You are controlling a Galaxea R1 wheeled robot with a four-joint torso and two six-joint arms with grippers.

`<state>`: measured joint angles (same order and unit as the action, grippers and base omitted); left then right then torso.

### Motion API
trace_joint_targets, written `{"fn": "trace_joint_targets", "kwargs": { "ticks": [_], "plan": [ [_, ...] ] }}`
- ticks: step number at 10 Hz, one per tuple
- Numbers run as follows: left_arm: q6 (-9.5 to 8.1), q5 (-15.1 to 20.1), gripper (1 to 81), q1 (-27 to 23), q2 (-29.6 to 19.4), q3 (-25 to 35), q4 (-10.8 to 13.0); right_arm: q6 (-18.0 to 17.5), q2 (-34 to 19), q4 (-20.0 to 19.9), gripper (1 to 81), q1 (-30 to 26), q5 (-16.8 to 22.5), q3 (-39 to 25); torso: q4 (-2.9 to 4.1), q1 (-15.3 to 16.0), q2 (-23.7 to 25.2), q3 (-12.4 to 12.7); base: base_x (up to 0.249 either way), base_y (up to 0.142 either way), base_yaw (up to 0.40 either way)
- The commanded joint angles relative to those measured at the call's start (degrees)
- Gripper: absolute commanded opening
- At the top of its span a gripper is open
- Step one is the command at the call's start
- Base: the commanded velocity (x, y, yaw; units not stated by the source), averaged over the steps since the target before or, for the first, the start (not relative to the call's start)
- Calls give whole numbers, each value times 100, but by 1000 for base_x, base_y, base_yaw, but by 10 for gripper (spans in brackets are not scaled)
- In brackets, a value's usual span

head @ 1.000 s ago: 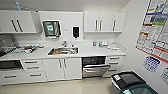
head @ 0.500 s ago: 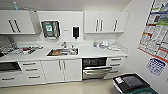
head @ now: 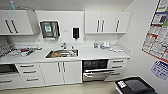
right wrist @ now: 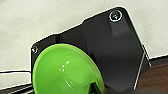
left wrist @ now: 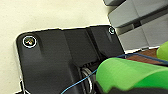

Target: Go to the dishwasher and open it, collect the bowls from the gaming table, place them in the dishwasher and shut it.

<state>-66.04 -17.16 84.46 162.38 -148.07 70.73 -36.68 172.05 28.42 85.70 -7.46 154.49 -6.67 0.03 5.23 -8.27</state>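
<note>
We face the dishwasher (head: 98,70) under the counter (head: 85,53), near its right end, door part open. The right tool's (right wrist: 93,87) grip on the green bowl (right wrist: 65,70) we cannot tell. We should square up to the door. No writing reads legibly.

- The white worktop (head: 87,53) runs along the far wall, with a steel sink (head: 62,53) set into its middle.
- A dish rack (head: 6,50) sits at its far left end, with small red and dark items (head: 26,50) beside it.
- Pale containers (head: 106,45) stand together at the right, near the wall.
</note>
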Motion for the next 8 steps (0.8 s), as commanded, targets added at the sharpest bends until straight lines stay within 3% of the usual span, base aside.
{"fn": "trace_joint_targets", "kwargs": {
  "ticks": [1,8],
  "plan": [
    [3,108,10,-275,-91,23,2,12,-19,32,10,-268,209,-25,0,0,0,0,148,0,0],
    [3,108,10,-258,-82,23,2,12,-19,32,10,-268,201,-25,0,-2,0,0,161,0,0]
  ]
}}
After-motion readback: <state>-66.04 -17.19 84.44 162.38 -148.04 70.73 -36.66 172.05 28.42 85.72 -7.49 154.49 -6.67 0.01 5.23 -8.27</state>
